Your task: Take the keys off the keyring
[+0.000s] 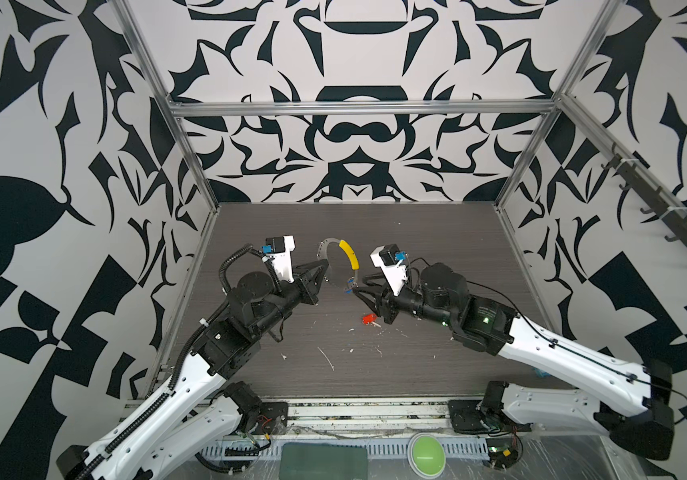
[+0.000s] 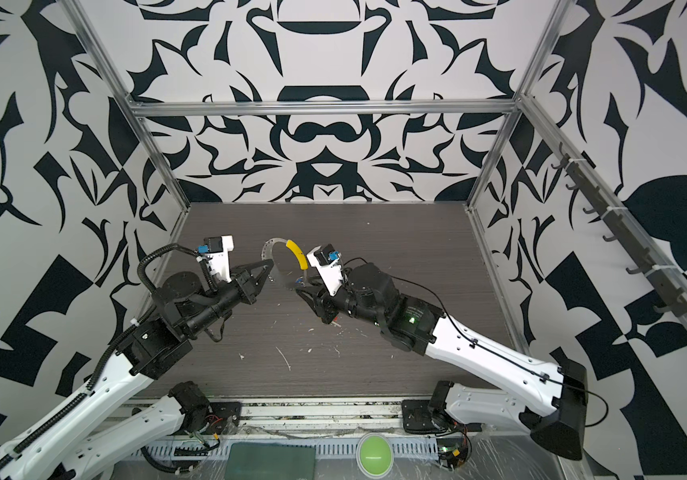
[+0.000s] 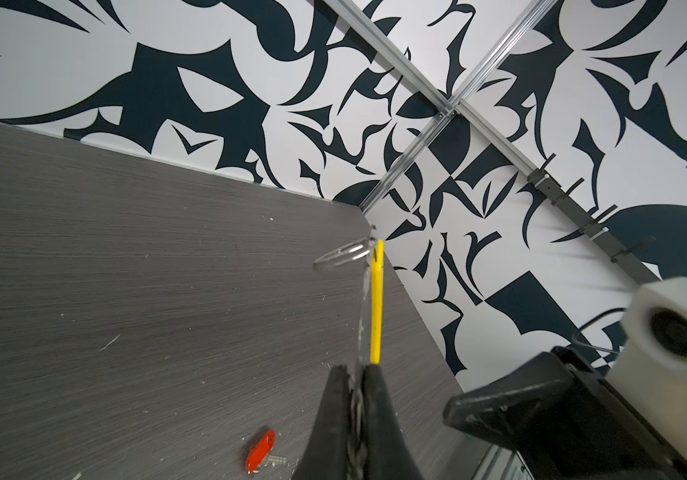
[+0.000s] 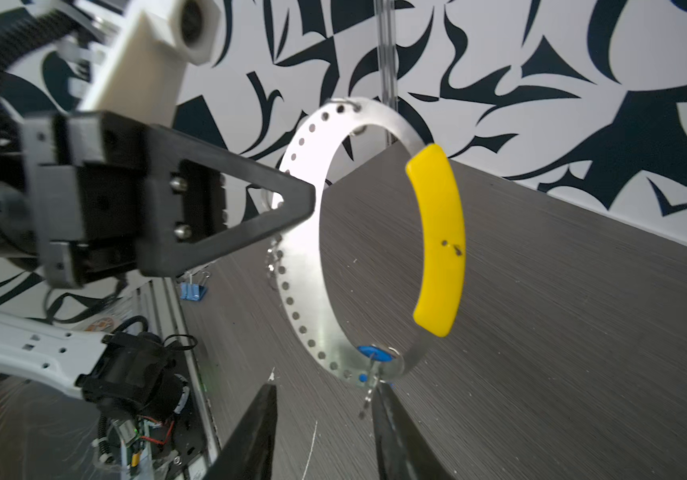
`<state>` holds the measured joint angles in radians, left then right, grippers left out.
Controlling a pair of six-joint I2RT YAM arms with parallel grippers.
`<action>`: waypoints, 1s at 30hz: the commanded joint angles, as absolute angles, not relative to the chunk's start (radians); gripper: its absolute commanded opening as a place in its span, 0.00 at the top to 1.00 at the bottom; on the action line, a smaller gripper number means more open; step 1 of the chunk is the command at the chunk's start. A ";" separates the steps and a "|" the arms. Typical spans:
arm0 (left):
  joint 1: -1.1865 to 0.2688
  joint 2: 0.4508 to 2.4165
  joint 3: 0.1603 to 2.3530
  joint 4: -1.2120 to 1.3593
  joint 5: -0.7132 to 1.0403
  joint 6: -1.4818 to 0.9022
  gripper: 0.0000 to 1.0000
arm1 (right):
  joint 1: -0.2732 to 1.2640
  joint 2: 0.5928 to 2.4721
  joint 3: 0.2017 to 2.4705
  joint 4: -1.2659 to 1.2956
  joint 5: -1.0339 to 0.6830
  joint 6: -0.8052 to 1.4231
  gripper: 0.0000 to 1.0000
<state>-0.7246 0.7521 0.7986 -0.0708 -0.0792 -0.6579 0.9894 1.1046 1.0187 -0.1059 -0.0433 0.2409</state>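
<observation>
The keyring (image 1: pixel 324 248) (image 2: pixel 268 249) is a flat silver band with small holes and a yellow sleeve (image 1: pixel 350 254) (image 4: pixel 437 241). It is held upright above the table. My left gripper (image 1: pixel 325 264) (image 2: pixel 269 266) (image 3: pixel 356 369) is shut on its silver edge (image 4: pixel 304 257). A blue-headed key (image 4: pixel 373 353) (image 1: pixel 349 286) hangs from the ring's lowest part. Its blade dangles between the fingers of my open right gripper (image 4: pixel 325 401) (image 1: pixel 354 289), close to one finger (image 4: pixel 387 419). The red-headed key (image 1: pixel 369 319) (image 3: pixel 261 451) lies loose on the table, below the right gripper.
White scraps (image 1: pixel 327 358) litter the dark wood-grain table (image 1: pixel 437 249). A blue binder clip (image 4: pixel 193 289) lies near the left edge rail. A green dome button (image 1: pixel 427 455) and a dark green pad (image 1: pixel 325 460) sit at the front. A hook rail (image 1: pixel 666 216) runs along the right wall.
</observation>
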 commanded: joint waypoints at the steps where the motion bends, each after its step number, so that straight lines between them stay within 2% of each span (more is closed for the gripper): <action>1: -0.723 0.733 0.820 -0.029 -0.097 -0.664 1.00 | 0.995 1.114 1.015 -0.062 0.029 0.251 0.58; 7: -0.722 0.703 0.806 -0.023 -0.101 -0.659 1.00 | 0.995 1.097 0.974 -0.017 0.043 0.258 0.59; 14: -0.723 0.707 0.836 -0.060 0.005 -0.573 1.00 | 0.995 1.063 0.963 -0.034 0.054 0.227 0.59; 18: -0.723 0.734 0.887 -0.154 0.015 -0.507 1.00 | 0.996 1.058 0.989 -0.020 -0.017 0.203 0.58; 23: -0.726 0.826 1.003 -0.336 0.011 -0.406 1.00 | 0.996 1.090 1.046 -0.068 0.079 0.227 0.57; 26: -0.769 0.843 1.001 -0.364 -0.118 -0.358 1.00 | 0.985 1.089 1.059 -0.079 0.173 0.309 0.50; 30: -0.905 0.891 0.985 -0.359 -0.401 -0.265 1.00 | 0.925 1.077 1.053 -0.044 0.140 0.469 0.44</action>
<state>-0.8333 0.8631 0.9871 -0.3275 -0.1829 -0.3626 0.9565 1.0981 1.0119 -0.0853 0.1112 0.3397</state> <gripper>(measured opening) 0.080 0.554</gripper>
